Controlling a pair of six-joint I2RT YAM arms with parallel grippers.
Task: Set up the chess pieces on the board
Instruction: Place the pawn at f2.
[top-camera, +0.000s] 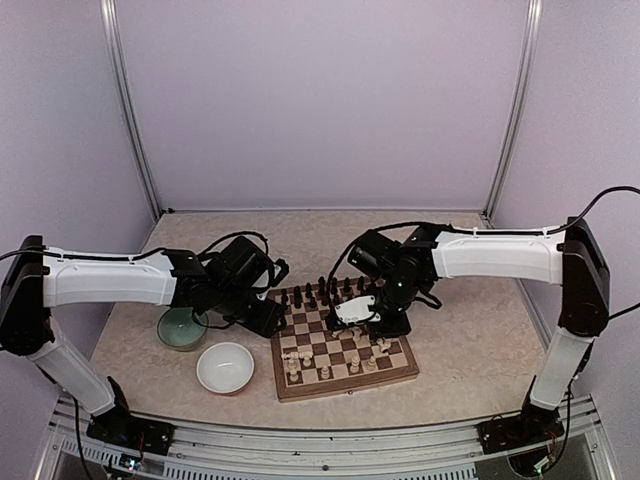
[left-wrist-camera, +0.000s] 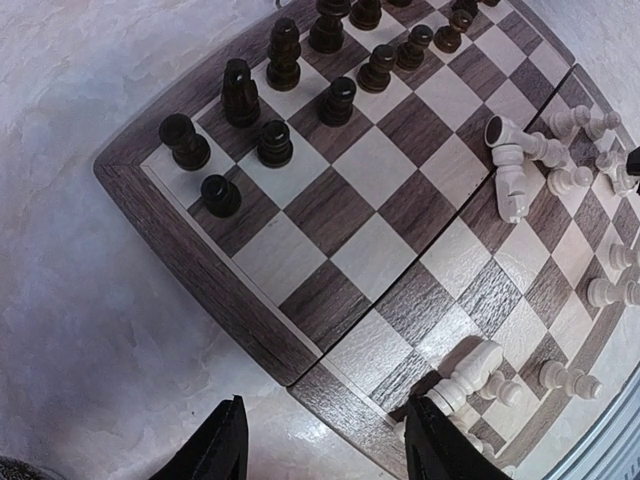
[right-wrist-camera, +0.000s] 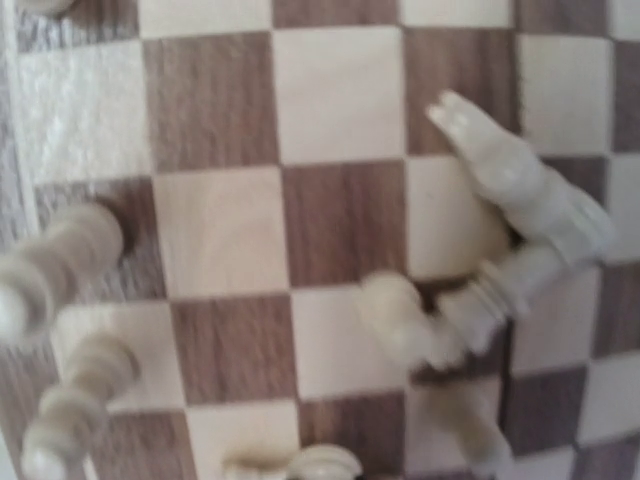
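Right wrist view shows you toppled cream pieces (right-wrist-camera: 530, 190) lying diagonally on the board (right-wrist-camera: 345, 225), beneath your right gripper (top-camera: 352, 314), the nearer one; its jaws are hidden, so I cannot tell. Your left gripper (left-wrist-camera: 325, 415) gapes empty.

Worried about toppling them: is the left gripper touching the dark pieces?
Apart. Left wrist view: bare squares of the board lie between the open left gripper and the dark pieces.
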